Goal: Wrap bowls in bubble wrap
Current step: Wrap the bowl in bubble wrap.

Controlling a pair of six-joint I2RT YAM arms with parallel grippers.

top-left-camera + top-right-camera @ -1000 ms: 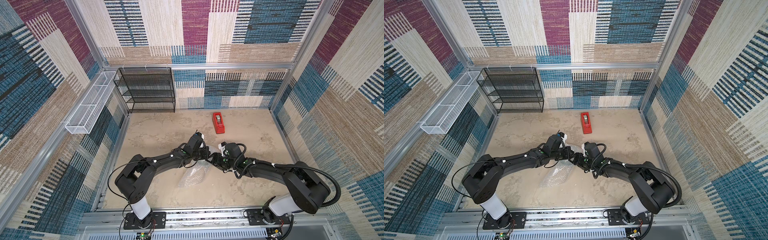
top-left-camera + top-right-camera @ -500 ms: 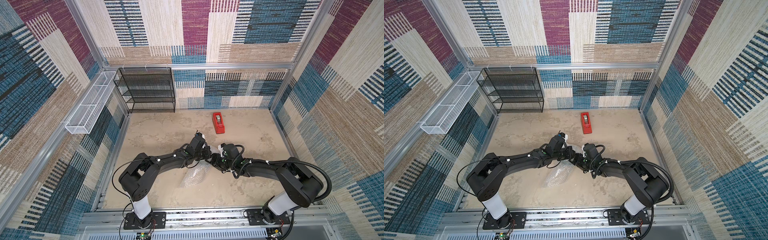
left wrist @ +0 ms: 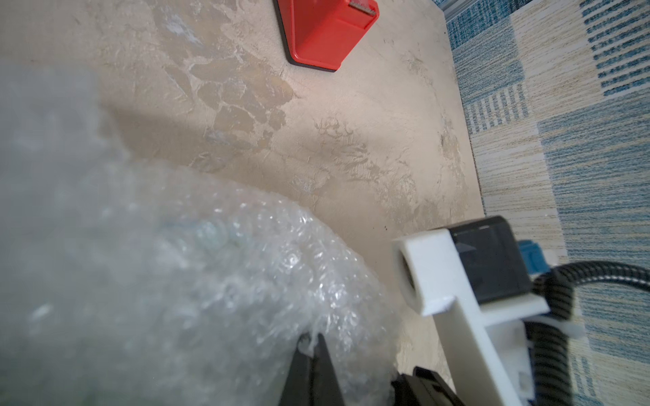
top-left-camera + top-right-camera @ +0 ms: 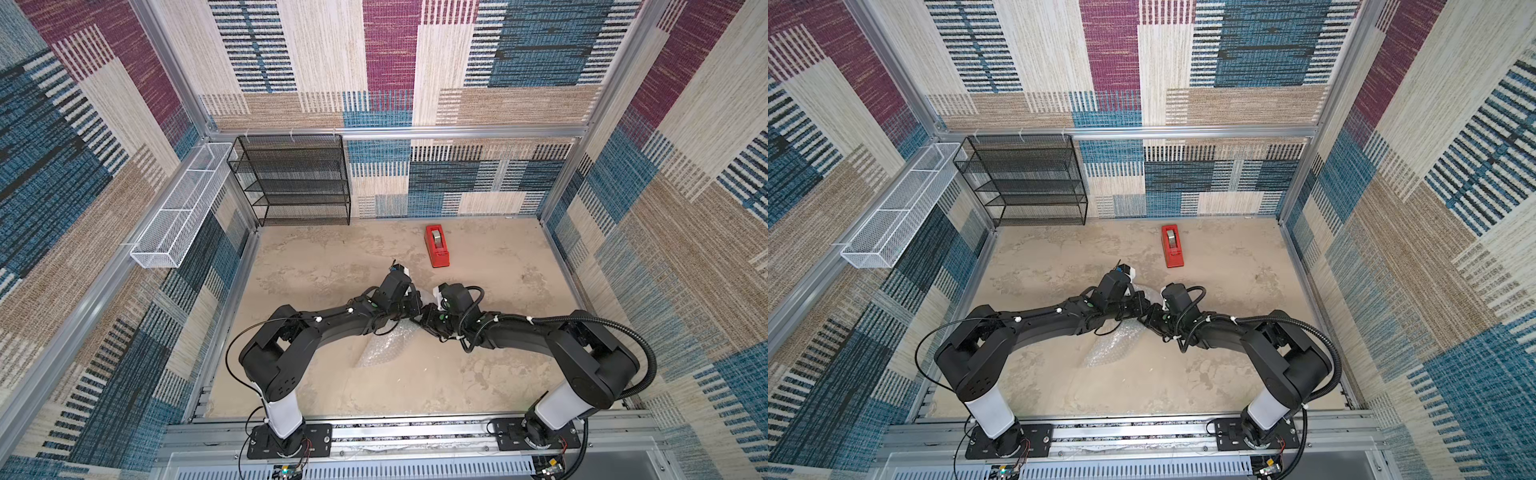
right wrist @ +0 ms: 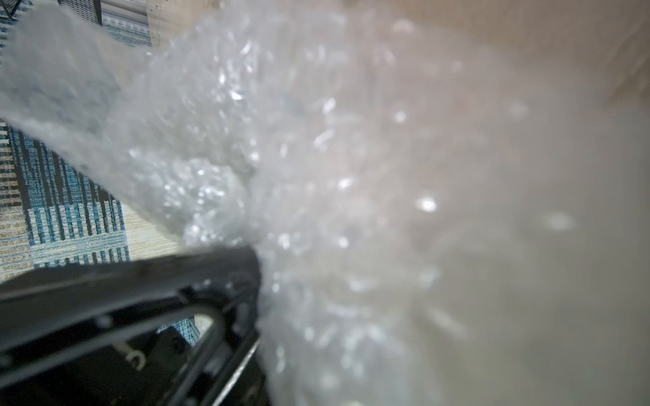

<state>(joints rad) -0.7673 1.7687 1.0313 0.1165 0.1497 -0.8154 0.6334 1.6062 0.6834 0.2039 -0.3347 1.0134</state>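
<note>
Bubble wrap (image 5: 316,158) (blurred) close up.

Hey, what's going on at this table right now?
A robot's left hand and right hand meet over a bunched sheet of bubble wrap at the middle of the table. The left is shut on a pinch of it. The right is up against the wrap, grip unclear. No bowl can be made out through the plastic. A red tape dispenser stands apart, farther back.

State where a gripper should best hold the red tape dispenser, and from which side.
Probably across the two long flat sides of the tape dispenser, mid-length, coming down from above. It is narrow and long, stands alone, and bare table flanks it for the jaws.
</note>
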